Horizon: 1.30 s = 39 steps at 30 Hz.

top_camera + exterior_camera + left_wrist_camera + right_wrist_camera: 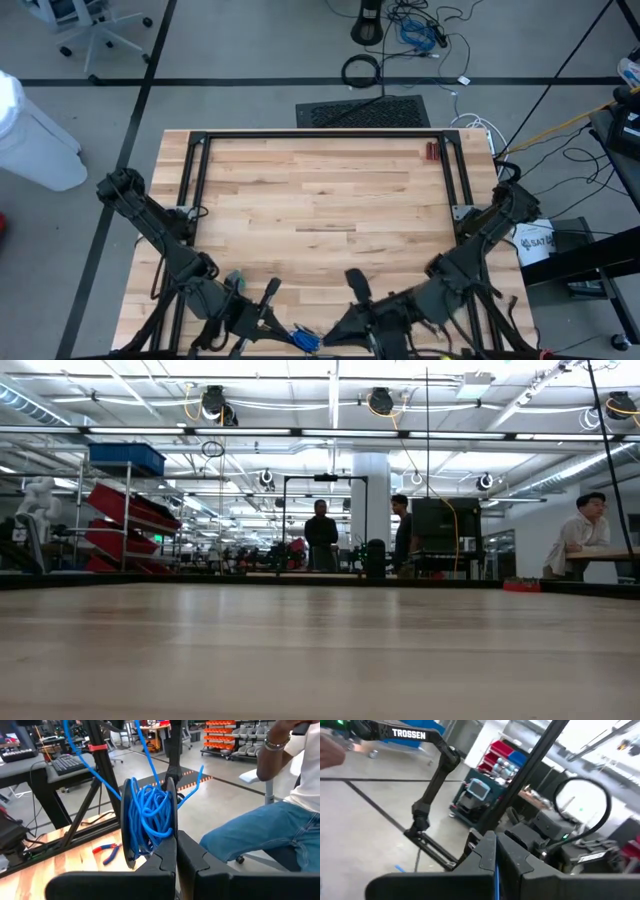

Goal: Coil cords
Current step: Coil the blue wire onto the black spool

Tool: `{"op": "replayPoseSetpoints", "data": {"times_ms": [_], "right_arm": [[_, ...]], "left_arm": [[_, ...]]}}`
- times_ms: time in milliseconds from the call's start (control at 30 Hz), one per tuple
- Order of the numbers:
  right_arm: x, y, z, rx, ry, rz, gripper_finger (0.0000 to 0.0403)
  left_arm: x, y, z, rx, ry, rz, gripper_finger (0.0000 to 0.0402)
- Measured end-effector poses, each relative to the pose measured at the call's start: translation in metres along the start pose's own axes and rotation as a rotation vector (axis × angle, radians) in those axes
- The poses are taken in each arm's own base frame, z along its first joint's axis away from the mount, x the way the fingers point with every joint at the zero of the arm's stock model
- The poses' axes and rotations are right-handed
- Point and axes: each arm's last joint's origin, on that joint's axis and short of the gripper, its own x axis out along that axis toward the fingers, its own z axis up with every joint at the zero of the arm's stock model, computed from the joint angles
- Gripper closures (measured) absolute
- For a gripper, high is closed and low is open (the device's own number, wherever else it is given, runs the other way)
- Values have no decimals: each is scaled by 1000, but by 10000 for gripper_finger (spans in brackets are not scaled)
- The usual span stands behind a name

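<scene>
Starting at the left, your left hand (268, 293) is held up high over the near edge of the tabletop (320, 190), left of centre. Its fingers (165, 857) are pressed together, and in the left wrist view they are pinching the rim of a dark spool (131, 827) wound with the blue cord (150, 815). The windings are lying loose and tangled on the spool, and several strands are running up and away from it. In the high view a short bit of that blue cord is showing at the near edge, between the two arms, just beside the left hand. A pair of red-handled pliers (107, 852) is lying on the wood beyond the spool.

Moving right, your right hand (357, 283) is held up high near the middle of the near edge, close beside the left one. Its fingers (487, 852) are closed too, and a thin blue strand is showing between them in the right wrist view. A small red object (432, 151) is lying at the far right corner of the tabletop. Beyond the tabletop, a seated person (280, 810) in jeans is visible.
</scene>
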Motion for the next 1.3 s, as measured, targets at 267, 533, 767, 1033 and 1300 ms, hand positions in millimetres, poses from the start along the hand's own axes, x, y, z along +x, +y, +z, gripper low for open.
{"op": "replayPoseSetpoints", "data": {"times_ms": [267, 533, 767, 1033, 1300], "right_arm": [[14, -25, -22, 91, -13, 145, 403], [31, -42, -49, 140, 11, 209, 403], [33, -51, -51, 146, -42, 236, 403], [34, -61, -58, 218, -40, 288, 403], [43, -64, -71, 290, -26, 319, 403]], "left_arm": [[2, 4, 1, -6, -21, -17, 401], [2, 3, 4, 13, -61, -35, 401], [4, 3, 3, 15, -60, -36, 401], [4, 3, 4, 39, -68, -52, 401], [4, 6, 4, 47, -78, -43, 401]]}}
